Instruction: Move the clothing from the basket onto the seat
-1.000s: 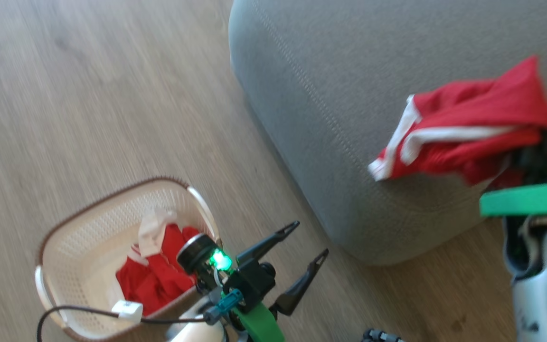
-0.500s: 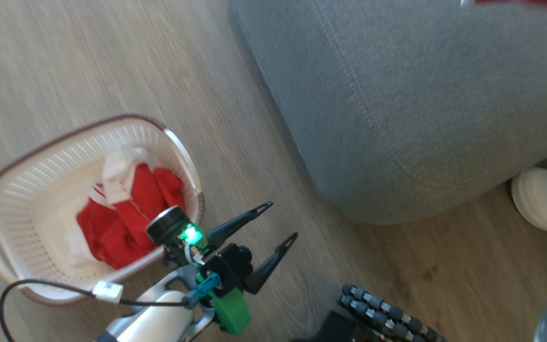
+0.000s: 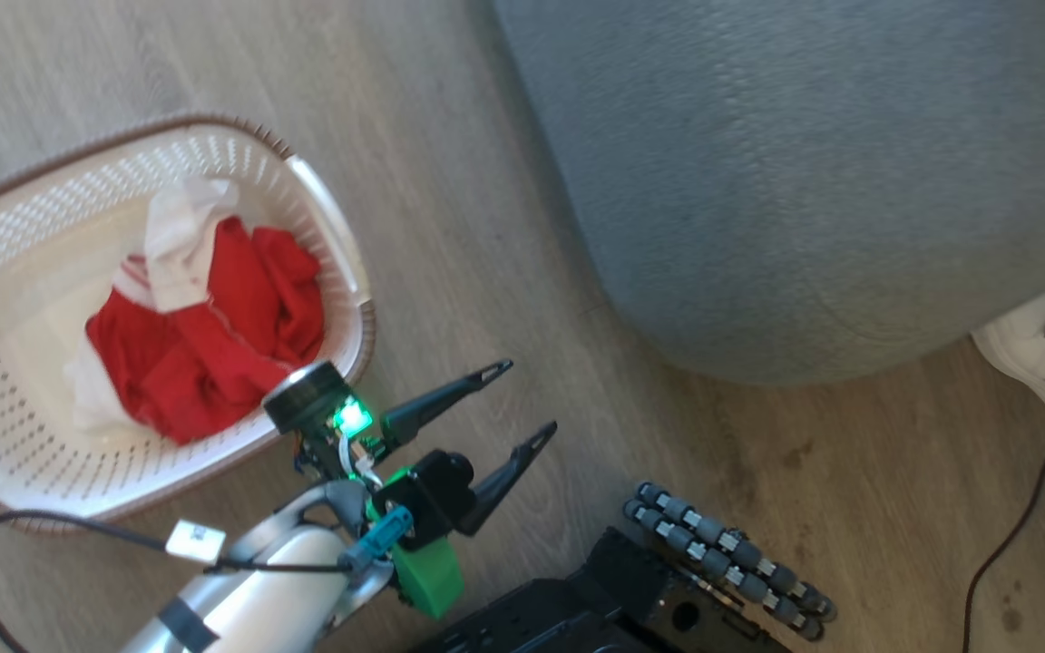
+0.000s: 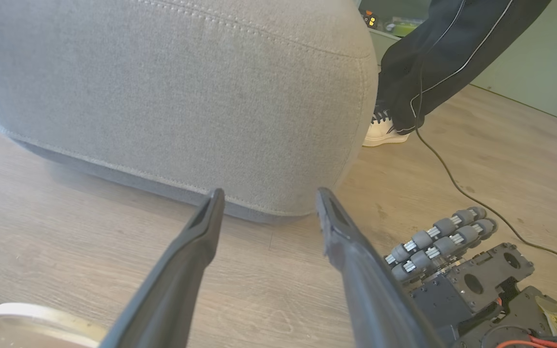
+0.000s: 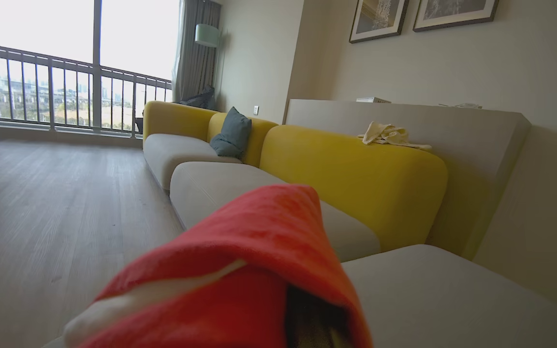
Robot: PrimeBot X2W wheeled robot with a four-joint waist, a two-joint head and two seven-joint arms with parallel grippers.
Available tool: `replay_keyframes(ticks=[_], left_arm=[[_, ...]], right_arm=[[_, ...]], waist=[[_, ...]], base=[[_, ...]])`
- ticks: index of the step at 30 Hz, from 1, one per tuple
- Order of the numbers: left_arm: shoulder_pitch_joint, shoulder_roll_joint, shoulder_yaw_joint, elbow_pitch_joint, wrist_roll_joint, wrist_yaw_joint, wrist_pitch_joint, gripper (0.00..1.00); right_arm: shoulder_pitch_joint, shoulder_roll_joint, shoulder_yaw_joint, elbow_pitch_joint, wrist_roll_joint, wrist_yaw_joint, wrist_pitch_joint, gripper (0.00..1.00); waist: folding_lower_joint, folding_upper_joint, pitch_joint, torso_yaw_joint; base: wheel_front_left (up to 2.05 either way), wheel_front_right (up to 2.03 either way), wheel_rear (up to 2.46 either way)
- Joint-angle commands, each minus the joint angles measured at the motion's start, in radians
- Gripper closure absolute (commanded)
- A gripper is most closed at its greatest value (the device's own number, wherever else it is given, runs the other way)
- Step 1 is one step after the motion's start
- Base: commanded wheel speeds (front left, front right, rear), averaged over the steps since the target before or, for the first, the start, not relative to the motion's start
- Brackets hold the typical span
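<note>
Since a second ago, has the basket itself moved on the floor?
No. The basket keeps its place left of the seat corner; only the camera view shifted.

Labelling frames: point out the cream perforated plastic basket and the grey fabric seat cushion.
Cream plastic basket (image 3: 78,192), head view, perforated far wall.
Grey seat cushion (image 3: 804,181), head view, upholstered surface.

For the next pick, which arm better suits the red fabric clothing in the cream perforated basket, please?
Likely left: left gripper, open, hangs beside the basket and clothing; right gripper holds another red garment.

Open floor (image 3: 459,181) — between basket (image 3: 325,238) and seat (image 3: 758,181)
</note>
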Motion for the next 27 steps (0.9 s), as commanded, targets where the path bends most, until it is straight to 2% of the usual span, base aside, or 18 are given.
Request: replay_keyframes(ticks=[1, 7, 9, 13, 17, 18, 19, 20, 27], left_arm=[[-0.017, 0.01, 0.018, -0.034, 0.01, 0.004, -0.005, 0.0], [-0.034, 0.001, 0.019, -0.042, 0.013, 0.016, -0.005, 0.0], [-0.035, -0.001, 0.018, -0.043, 0.014, 0.017, -0.005, 0.0], [-0.04, -0.004, 0.014, -0.042, 0.013, 0.019, -0.005, 0.0], [-0.041, -0.008, 0.011, -0.037, 0.009, 0.02, -0.005, 0.0], [-0.041, -0.01, 0.01, -0.035, 0.008, 0.02, -0.005, 0.0], [-0.041, -0.012, 0.009, -0.034, 0.008, 0.02, -0.005, 0.0], [-0.042, -0.014, 0.007, -0.035, 0.006, 0.019, -0.005, 0.0], [-0.044, -0.046, -0.002, -0.015, -0.011, 0.015, -0.005, 0.0]], right_arm=[[-0.038, -0.055, -0.013, 0.035, -0.047, 0.0, -0.006, 1.0], [-0.126, -0.083, -0.126, 0.301, -0.054, 0.0, -0.006, 1.0], [-0.14, -0.087, -0.132, 0.338, -0.055, 0.0, -0.006, 1.0], [-0.182, -0.092, -0.119, 0.468, -0.053, 0.0, -0.006, 1.0], [-0.212, -0.094, -0.06, 0.607, -0.051, 0.0, -0.005, 1.0], [-0.219, -0.097, -0.046, 0.64, -0.052, 0.0, -0.001, 0.96], [-0.225, -0.104, -0.031, 0.667, -0.06, 0.0, -0.001, 0.64], [-0.229, -0.109, -0.017, 0.689, -0.069, 0.0, -0.001, 0.0], [-0.226, -0.154, 0.018, 0.783, -0.1, 0.0, 0.055, 0.0]], waist=[[-0.0002, 0.0, 0.035, 0.039], [-0.0002, 0.0, 0.06, 0.08], [-0.0002, 0.0, 0.063, 0.085], [-0.0002, 0.0, 0.068, 0.095], [-0.0002, 0.0, 0.064, 0.097], [-0.0002, 0.0, 0.061, 0.097], [-0.0002, 0.0, 0.057, 0.096], [-0.0002, 0.0, 0.052, 0.096], [-0.0002, 0.0, -0.023, 0.105]], base=[[0.0, 0.0, 0.0], [0.0, 0.0, 0.0], [0.0, 0.0, 0.0], [0.0, 0.0, 0.0], [0.0, 0.0, 0.0], [0.0, 0.0, 0.0], [0.0, 0.0, 0.0], [0.0, 0.0, 0.0], [0.0, 0.0, 0.0]])
